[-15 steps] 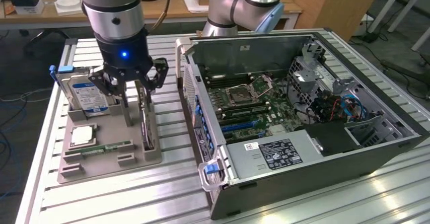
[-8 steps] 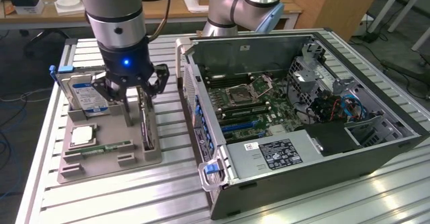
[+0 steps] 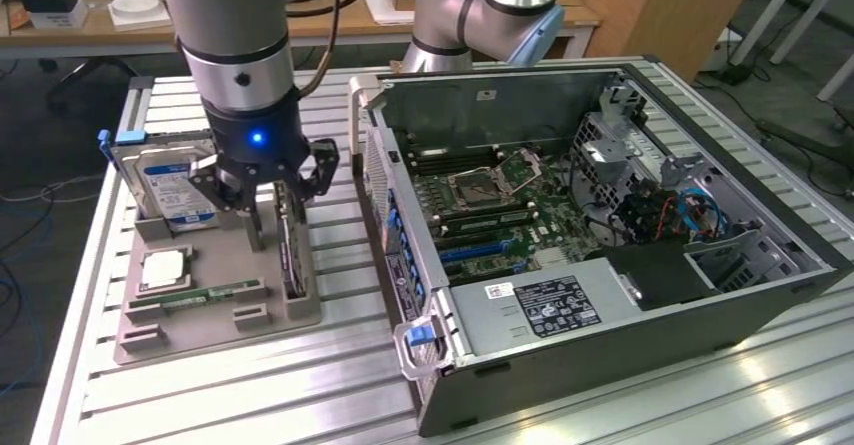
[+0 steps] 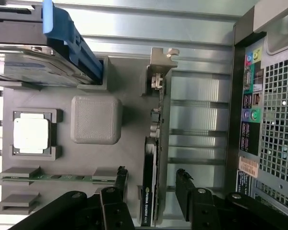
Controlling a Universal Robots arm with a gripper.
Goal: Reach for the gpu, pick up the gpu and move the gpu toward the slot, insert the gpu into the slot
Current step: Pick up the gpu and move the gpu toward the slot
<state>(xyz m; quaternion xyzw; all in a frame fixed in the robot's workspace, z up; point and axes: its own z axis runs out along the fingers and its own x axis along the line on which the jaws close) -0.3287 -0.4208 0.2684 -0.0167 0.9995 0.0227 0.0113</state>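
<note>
Wrist view has the gripper open astride the gpu without touching; it stands on edge along the edge of the grey holder nearest the computer case, likely to offer both flat faces.

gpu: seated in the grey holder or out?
In. The gpu stands on edge in the grey holder; the tool is open, fingers either side with gaps.

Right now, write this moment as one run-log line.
tool: open | position: straddling thin dark rectangular circuit card | card: on edge in grey holder
</note>
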